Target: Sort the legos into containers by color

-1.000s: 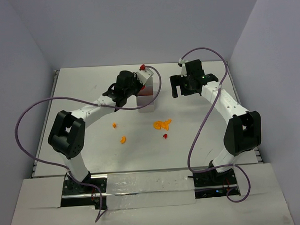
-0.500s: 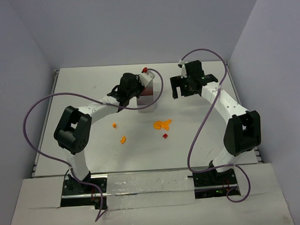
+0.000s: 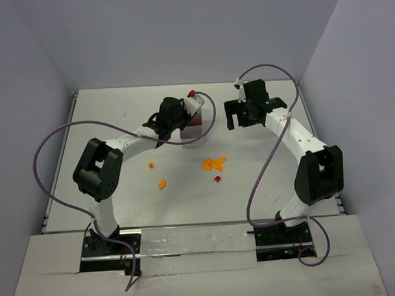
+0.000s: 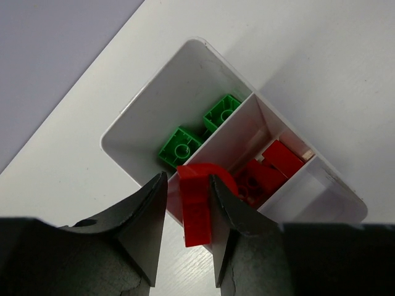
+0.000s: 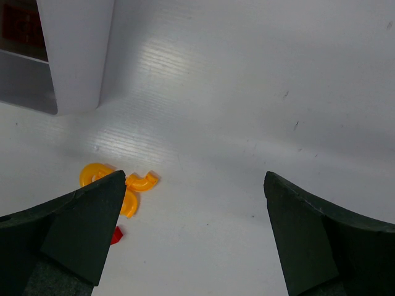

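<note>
The white three-compartment tray (image 4: 142, 117) lies under my left gripper (image 4: 188, 209). That gripper is opening around a red curved lego (image 4: 197, 203), over the wall between the end and middle compartments. The end compartment holds two green bricks (image 4: 179, 147). The middle one holds red bricks (image 4: 281, 157). In the top view my left gripper (image 3: 172, 115) is at the tray's (image 3: 194, 140) left side. My right gripper (image 3: 242, 114) is open and empty to the right of the tray. Its wrist view (image 5: 194, 203) shows orange curved legos (image 5: 143, 180) and a red piece (image 5: 116, 234).
Loose legos lie on the table in front of the tray: an orange cluster (image 3: 215, 163), a small red piece (image 3: 217, 178) and two single orange pieces (image 3: 150, 165) (image 3: 162, 184). The left arm's purple cable (image 3: 208, 115) loops past the tray.
My left gripper has moved slightly down, toward the tray, and is opening around the red lego. The right arm and the loose legos have not moved.
</note>
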You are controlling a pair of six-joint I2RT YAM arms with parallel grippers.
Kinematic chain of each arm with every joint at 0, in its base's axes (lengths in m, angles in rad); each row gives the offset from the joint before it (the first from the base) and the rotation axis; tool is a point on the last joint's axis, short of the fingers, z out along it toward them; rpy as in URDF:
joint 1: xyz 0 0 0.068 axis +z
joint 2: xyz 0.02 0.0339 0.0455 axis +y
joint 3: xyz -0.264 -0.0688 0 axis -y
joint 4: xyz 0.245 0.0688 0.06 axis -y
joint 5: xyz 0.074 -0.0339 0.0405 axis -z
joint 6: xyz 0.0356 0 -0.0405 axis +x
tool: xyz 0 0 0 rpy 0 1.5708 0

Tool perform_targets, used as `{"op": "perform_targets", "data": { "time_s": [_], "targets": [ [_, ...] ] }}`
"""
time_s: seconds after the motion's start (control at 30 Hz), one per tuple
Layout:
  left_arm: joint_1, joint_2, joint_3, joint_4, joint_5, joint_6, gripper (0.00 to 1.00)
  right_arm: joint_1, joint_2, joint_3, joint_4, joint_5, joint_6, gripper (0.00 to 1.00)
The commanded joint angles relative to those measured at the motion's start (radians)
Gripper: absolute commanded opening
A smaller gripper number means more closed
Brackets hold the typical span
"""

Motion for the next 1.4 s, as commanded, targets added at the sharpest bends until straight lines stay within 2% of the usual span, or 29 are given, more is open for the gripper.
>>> {"op": "perform_targets", "data": {
  "time_s": [0.0, 0.3, 0.47, 0.53, 0.63, 0.77, 0.83, 1.0, 1.23, 1.37],
  "targets": [
    [-0.011, -0.008, 0.039, 0.031, -0.008, 0.004, 0.43, -0.008, -0.018, -0.004, 0.013, -0.008, -0.008, 1.00],
    [-0.023, -0.049, 0.069, -0.008, 0.017, -0.038, 0.45, -0.008, -0.032, -0.018, 0.008, -0.053, -0.032, 1.00],
    [-0.013, -0.123, 0.109, -0.076, 0.045, -0.137, 0.46, -0.003, -0.072, -0.063, -0.005, -0.151, -0.110, 0.99],
    [0.007, -0.183, 0.121, -0.127, 0.074, -0.204, 0.46, 0.006, -0.090, -0.085, -0.031, -0.200, -0.146, 0.96],
    [0.064, -0.269, 0.133, -0.261, 0.189, -0.314, 0.46, 0.040, -0.114, -0.147, -0.077, -0.274, -0.194, 0.89],
    [0.169, -0.383, 0.042, -0.362, 0.282, -0.422, 0.45, 0.145, -0.137, -0.228, -0.105, -0.288, -0.228, 0.77],
    [0.196, -0.481, -0.020, -0.395, 0.287, -0.418, 0.46, 0.235, -0.129, -0.266, -0.103, -0.265, -0.215, 0.72],
    [0.214, -0.611, -0.114, -0.461, 0.279, -0.402, 0.47, 0.357, -0.049, -0.284, -0.085, -0.225, -0.172, 0.70],
    [0.227, -0.668, -0.163, -0.498, 0.279, -0.346, 0.48, 0.379, 0.061, -0.225, -0.108, -0.189, -0.160, 0.70],
    [0.227, -0.661, -0.166, -0.526, 0.360, -0.299, 0.47, 0.379, 0.028, -0.238, -0.118, -0.234, -0.276, 0.72]
  ]
}}
